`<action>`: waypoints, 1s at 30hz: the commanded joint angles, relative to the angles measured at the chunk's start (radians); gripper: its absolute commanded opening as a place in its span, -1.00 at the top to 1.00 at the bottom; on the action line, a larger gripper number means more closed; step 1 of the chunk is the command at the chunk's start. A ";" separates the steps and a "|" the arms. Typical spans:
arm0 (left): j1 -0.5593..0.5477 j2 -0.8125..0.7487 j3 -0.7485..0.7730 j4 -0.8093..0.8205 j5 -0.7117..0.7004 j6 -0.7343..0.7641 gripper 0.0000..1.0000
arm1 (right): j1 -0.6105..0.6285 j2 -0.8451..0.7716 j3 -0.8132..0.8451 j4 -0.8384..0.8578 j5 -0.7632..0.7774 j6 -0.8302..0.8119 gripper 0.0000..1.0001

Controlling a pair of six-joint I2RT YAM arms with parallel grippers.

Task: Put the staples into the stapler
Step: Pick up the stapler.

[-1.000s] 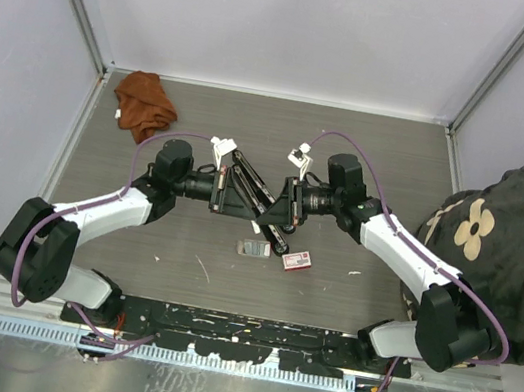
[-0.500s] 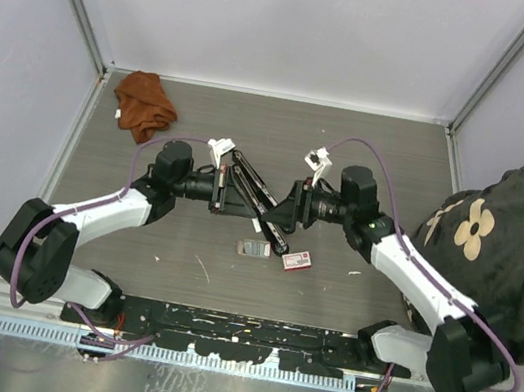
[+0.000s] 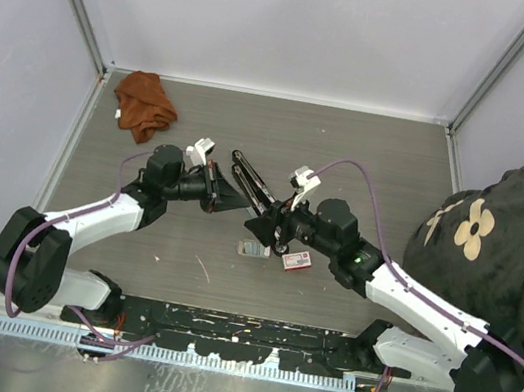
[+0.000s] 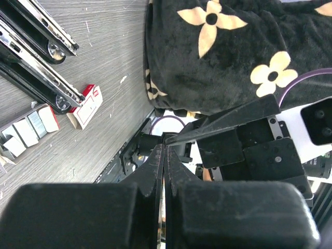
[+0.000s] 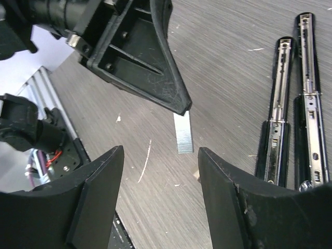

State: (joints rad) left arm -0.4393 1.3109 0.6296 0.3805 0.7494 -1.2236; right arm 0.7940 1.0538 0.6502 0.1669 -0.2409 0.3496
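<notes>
One staple strip [image 5: 182, 133] pinched in the clenched left gripper [image 4: 164, 153], so mid-load by the look of it, with the right gripper [image 5: 161, 152] spread empty alongside and the opened stapler [image 5: 281, 78] flat nearby; next, probably passing it to the right gripper.

Grey table [image 3: 371, 154], stapler [image 3: 250, 179], staple tray [image 3: 253, 249], box [image 3: 296, 260], cloth [image 3: 144, 102]

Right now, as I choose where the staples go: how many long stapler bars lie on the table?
2: one bar and the other bar lie side by side on the table, their ends near the red-and-white box.
</notes>
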 commanded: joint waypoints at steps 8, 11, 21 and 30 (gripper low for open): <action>0.005 -0.034 0.013 0.016 -0.004 -0.042 0.99 | 0.060 0.073 0.033 0.067 0.200 -0.091 -0.14; 0.005 -0.033 0.016 0.018 0.000 -0.043 1.00 | 0.064 0.087 0.037 0.077 0.202 -0.096 -0.02; 0.005 -0.034 0.019 0.021 0.004 -0.048 1.00 | 0.065 0.100 0.040 0.096 0.182 -0.105 0.29; 0.005 -0.033 0.019 0.023 0.007 -0.050 0.99 | 0.067 0.084 0.038 0.100 0.162 -0.128 0.49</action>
State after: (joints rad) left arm -0.4381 1.3106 0.6296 0.3759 0.7376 -1.2686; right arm 0.8555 1.1587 0.6506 0.2031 -0.0696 0.2501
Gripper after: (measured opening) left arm 0.007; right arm 0.278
